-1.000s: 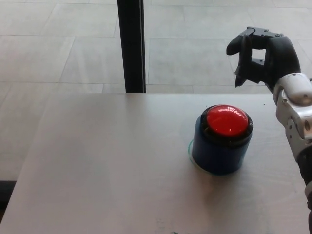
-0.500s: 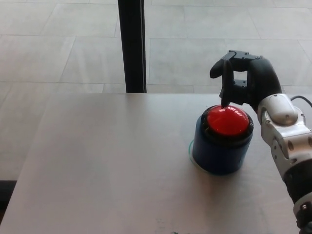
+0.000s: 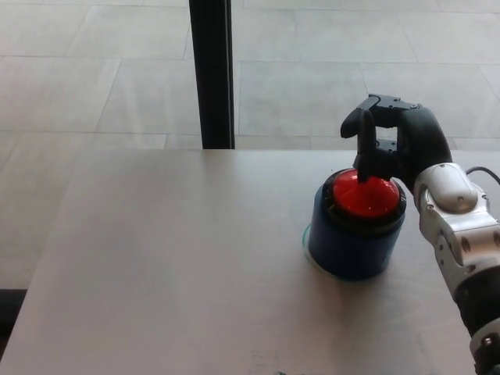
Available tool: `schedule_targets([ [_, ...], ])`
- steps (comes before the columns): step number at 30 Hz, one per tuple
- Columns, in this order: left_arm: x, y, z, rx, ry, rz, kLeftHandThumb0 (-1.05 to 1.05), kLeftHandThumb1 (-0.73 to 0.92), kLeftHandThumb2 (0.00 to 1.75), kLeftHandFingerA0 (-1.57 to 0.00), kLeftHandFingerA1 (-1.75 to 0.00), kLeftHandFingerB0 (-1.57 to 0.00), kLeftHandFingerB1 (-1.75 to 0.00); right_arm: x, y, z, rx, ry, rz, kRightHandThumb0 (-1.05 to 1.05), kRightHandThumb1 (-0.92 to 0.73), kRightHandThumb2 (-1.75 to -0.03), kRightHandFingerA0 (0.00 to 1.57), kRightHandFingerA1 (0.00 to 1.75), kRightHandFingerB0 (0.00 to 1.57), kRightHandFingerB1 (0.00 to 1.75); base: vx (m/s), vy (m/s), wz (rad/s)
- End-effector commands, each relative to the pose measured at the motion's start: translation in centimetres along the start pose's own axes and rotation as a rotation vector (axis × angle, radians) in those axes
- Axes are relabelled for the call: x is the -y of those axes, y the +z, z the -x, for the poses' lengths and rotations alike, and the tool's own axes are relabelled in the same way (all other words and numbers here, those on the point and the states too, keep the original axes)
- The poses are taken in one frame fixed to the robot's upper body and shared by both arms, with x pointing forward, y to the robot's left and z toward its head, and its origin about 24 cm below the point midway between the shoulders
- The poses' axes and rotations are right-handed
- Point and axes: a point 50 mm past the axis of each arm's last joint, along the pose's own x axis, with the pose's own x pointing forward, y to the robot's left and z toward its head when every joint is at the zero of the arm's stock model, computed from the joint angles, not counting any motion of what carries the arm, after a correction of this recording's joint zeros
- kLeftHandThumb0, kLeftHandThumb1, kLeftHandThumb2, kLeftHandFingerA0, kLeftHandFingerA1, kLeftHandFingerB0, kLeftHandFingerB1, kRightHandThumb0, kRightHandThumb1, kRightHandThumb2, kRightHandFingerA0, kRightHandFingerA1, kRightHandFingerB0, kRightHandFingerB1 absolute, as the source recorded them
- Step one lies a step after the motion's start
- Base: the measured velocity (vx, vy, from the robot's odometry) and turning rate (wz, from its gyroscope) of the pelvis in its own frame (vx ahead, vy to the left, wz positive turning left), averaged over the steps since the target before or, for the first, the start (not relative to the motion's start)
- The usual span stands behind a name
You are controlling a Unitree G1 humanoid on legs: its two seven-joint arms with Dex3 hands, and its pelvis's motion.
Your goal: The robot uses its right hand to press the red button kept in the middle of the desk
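This looks like an indoor test or demo space in a large public or office-type building rather than a home. A plain, pale grey counter (image 3: 156,258) stands on a floor of big, light stone-like tiles (image 3: 94,70) with thin joints. A black upright post (image 3: 211,70) rises just behind the counter's far edge. No household furnishings show.

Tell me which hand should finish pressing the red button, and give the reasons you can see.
Right. The right hand is over the far edge of the red button, its fingers curled down onto the dome. The left hand is not in view, so it would have to travel across the desk.
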Motion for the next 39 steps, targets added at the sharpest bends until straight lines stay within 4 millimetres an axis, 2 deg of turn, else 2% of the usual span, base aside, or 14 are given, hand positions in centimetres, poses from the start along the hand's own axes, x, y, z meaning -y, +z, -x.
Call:
schedule_targets([
  [1, -0.5, 0.3, 0.0, 0.006, 0.012, 0.005, -0.37, 0.92, 1.17, -0.46, -1.46, -0.3, -1.09, 0.1, -1.2, 0.4, -0.032, -0.032, -0.016, -0.19, -0.43, -1.33, 0.98, 1.75, 0.83, 1.52, 0.0, 0.0, 0.0],
  [8, -0.3, 0.3, 0.0, 0.004, 0.009, 0.022, -0.36, 0.91, 1.18, -0.43, -1.47, -0.29, -1.13, -1.1, -2.4, 1.0, -0.038, -0.017, -0.048, -0.2, -0.44, -1.31, 0.97, 1.75, 0.81, 1.51, 0.0, 0.0, 0.0],
  [9, -0.3, 0.4, -0.1, 0.001, 0.021, 0.014, -0.36, 0.92, 1.11, -0.48, -1.41, -0.32, -1.08, -1.3, -2.6, 1.1, -0.042, -0.015, -0.048, -0.2, -0.44, -1.31, 0.98, 1.75, 0.82, 1.49, 0.0, 0.0, 0.0],
  [10, -0.2, 0.4, -0.1, 0.003, 0.02, 0.014, -0.36, 0.9, 1.18, -0.45, -1.46, -0.31, -1.12, -1.4, -2.7, 1.2, -0.045, -0.016, -0.041, -0.19, -0.44, -1.3, 0.97, 1.75, 0.81, 1.5, 0.0, 0.0, 0.0],
  [14, -0.2, 0.4, 0.0, 0.011, 0.01, 0.017, -0.35, 0.91, 1.19, -0.46, -1.46, -0.34, -1.13, -2.1, -3.5, 1.6, -0.064, -0.004, -0.003, -0.17, -0.5, -1.24, 0.97, 1.75, 0.82, 1.48, 0.0, 0.0, 0.0],
  [18, -0.2, 0.4, 0.0, 0.013, 0.001, 0.024, -0.36, 0.92, 1.18, -0.43, -1.46, -0.31, -1.13, -2.0, -4.2, 1.9, -0.072, -0.006, 0.001, -0.16, -0.51, -1.21, 0.96, 1.72, 0.83, 1.43, 0.0, 0.0, 0.0],
  [20, -0.3, 0.5, 0.0, 0.013, 0.001, 0.01, -0.36, 0.92, 1.15, -0.47, -1.43, -0.29, -1.07, -1.7, -4.6, 2.0, -0.09, -0.011, 0.027, -0.16, -0.53, -1.23, 0.96, 1.74, 0.8, 1.46, 0.0, 0.0, 0.0],
  [26, -0.2, 0.4, 0.0, 0.012, 0.006, 0.02, -0.37, 0.92, 1.14, -0.49, -1.45, -0.31, -1.1, -1.0, -5.6, 2.4, -0.125, -0.024, 0.066, -0.19, -0.51, -1.22, 0.95, 1.75, 0.78, 1.51, 0.0, 0.0, 0.0],
  [27, -0.3, 0.4, 0.0, 0.012, 0.007, 0.003, -0.35, 0.91, 1.17, -0.44, -1.44, -0.32, -1.11, -0.4, -6.1, 2.6, -0.138, -0.034, 0.099, -0.29, -0.48, -1.17, 1.24, 1.4, 0.95, 1.22, 0.0, 0.0, 0.0],
  [29, -0.3, 0.4, 0.0, 0.012, 0.007, 0.002, -0.35, 0.91, 1.17, -0.44, -1.44, -0.32, -1.11, -0.4, -6.1, 2.6, -0.137, -0.034, 0.099, -0.29, -0.48, -1.17, 1.24, 1.4, 0.95, 1.22, 0.0, 0.0, 0.0],
  [30, -0.3, 0.4, 0.0, 0.011, 0.007, 0.007, -0.35, 0.92, 1.13, -0.48, -1.42, -0.33, -1.09, -0.1, -6.0, 2.5, -0.125, -0.041, 0.111, -0.19, -0.47, -1.24, 0.96, 1.72, 0.79, 1.51, 0.0, 0.0, 0.0],
  [33, -0.3, 0.4, 0.0, 0.012, 0.008, 0.006, -0.37, 0.92, 1.16, -0.48, -1.48, -0.35, -1.16, 0.2, -5.0, 2.1, -0.079, -0.051, 0.11, -0.21, -0.52, -1.18, 0.98, 1.73, 0.79, 1.5, 0.0, 0.0, 0.0],
  [37, -0.3, 0.3, 0.0, 0.008, 0.003, -0.008, -0.37, 0.92, 1.18, -0.47, -1.46, -0.31, -1.09, 0.5, -2.5, 1.0, 0.001, -0.085, 0.086, -0.23, -0.48, -1.24, 0.96, 1.75, 0.81, 1.52, 0.0, 0.0, 0.0],
  [39, -0.2, 0.1, 0.0, 0.007, 0.0, -0.02, -0.36, 0.92, 1.18, -0.47, -1.44, -0.32, -1.09, 0.7, -0.7, 0.3, 0.044, -0.112, -0.024, -0.19, -0.49, -1.19, 0.93, 1.75, 0.83, 1.49, 0.0, 0.0, 0.0],
])
